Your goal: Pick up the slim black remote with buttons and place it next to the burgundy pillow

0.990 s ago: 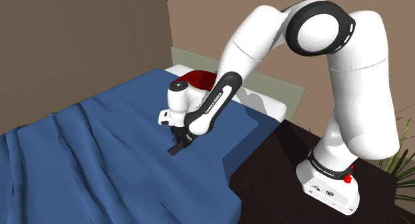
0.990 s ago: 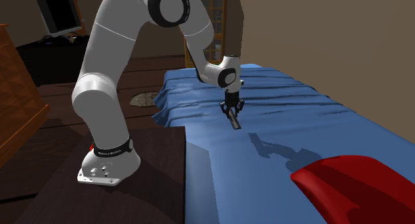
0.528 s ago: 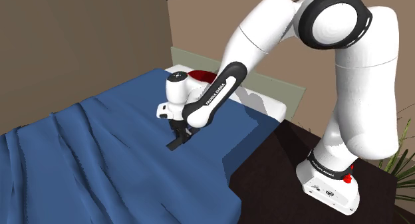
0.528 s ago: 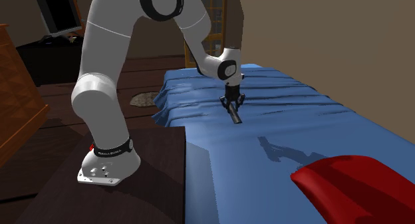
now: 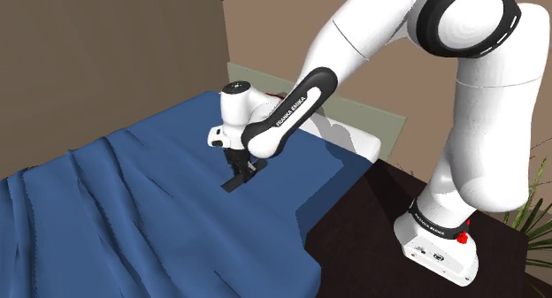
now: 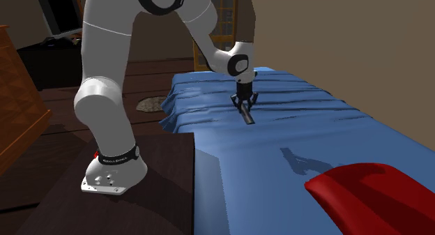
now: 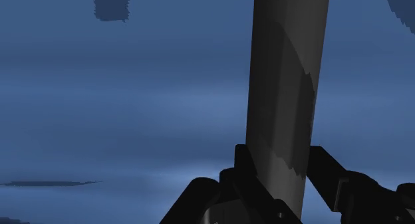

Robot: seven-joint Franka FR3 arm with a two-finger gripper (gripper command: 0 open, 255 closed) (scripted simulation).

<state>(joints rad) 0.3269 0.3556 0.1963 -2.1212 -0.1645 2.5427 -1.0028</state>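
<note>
**Remote clamped in the gripper over the blue bed**

Second exterior view, from the left: a dark monitor (image 6: 59,10) sits in the top corner above a wooden cabinet (image 6: 17,101); the white arm (image 6: 104,80) rises from its dark stand (image 6: 84,209); beside the stand the blue bedspread (image 6: 279,178) begins; over its far part the gripper (image 6: 244,103) points down, clamped on the slim dark remote (image 6: 247,116), which hangs tilted above the cover; their shadow falls nearer the burgundy pillow (image 6: 369,195), which lies at the lower right, well apart from the remote.

Shoulder view, from the left: the bedspread (image 5: 106,190) lies in rumpled folds; mid-bed the gripper (image 5: 241,166) holds the remote (image 5: 234,181) slanting downward; behind the forearm runs a pale headboard (image 5: 256,78); then comes the bare white end of the mattress; the stand (image 5: 371,243) fills the lower right.

Wrist view: black fingers (image 7: 243,166) press both sides of the remote (image 7: 286,83), a long dark bar running away from the hand across the blue cover.
</note>
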